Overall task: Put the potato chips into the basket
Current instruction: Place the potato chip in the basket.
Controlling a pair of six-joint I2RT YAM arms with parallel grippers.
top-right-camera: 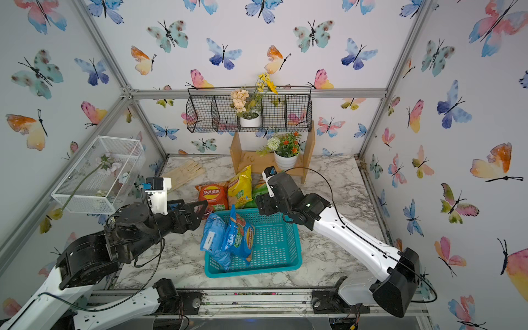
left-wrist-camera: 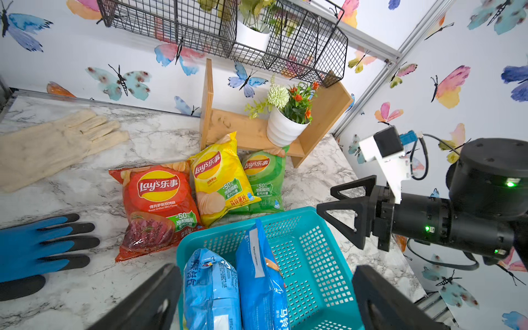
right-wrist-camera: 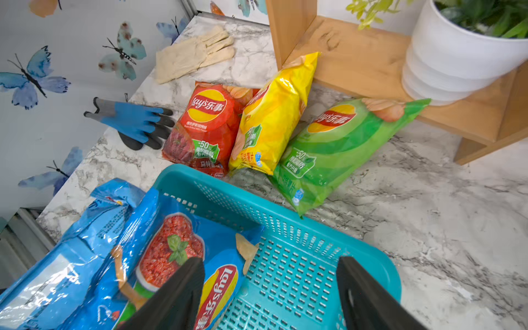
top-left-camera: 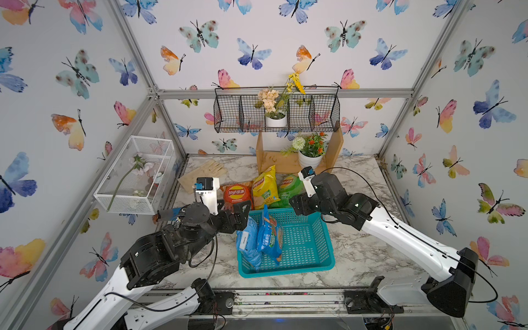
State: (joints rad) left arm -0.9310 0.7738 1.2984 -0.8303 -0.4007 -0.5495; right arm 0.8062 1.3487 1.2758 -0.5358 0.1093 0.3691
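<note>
on the marble table [top-left-camera: 357,251], the teal basket [top-left-camera: 285,270] holds the crumpled blue bag [top-left-camera: 247,243], slumped against the wall on the left arm's side, and the upright blue bag [top-left-camera: 270,237] on edge beside it. behind the basket lie the red bag [top-left-camera: 237,195], yellow bag [top-left-camera: 264,188] and green bag [top-left-camera: 287,190], side by side. the left gripper [left-wrist-camera: 268,274] hangs over the blue bags, fingers spread wide and empty; the right gripper [right-wrist-camera: 271,264] hovers above the basket, fingers apart, holding nothing.

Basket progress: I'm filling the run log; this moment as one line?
basket: two blue bags | table: red bag, yellow bag, green bag | left gripper: jaws open | right gripper: jaws open
</note>
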